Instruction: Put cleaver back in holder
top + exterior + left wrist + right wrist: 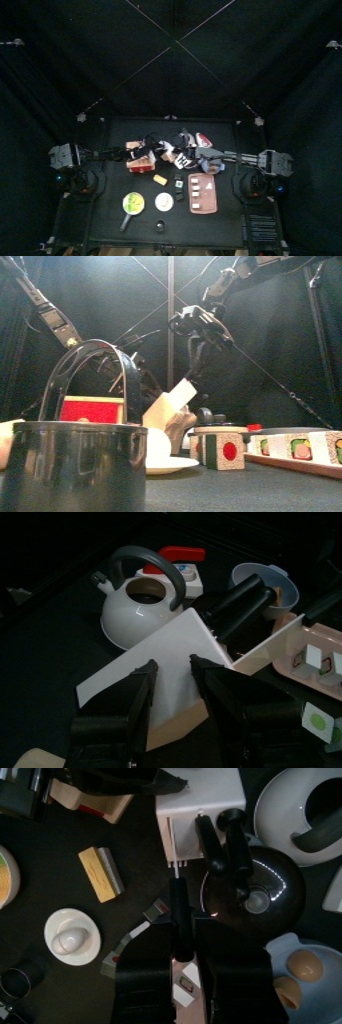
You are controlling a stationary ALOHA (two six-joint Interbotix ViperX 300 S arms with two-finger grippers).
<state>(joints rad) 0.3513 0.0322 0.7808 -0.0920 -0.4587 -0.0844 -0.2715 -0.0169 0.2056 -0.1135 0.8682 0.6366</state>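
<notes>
Left gripper grips the holder [287, 647]; above it, right gripper [177, 973] clamps the cleaver handle narrowly. Misaligned blade could jam at the slot.

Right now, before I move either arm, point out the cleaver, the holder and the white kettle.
cleaver [160, 662]: left wrist view, on the flat pale blade.
holder [160, 416]: front view, on its tan wooden side.
white kettle [138, 615]: left wrist view, on its round body.

black table [107, 225], holder [139, 158], kettle [210, 162]
</notes>
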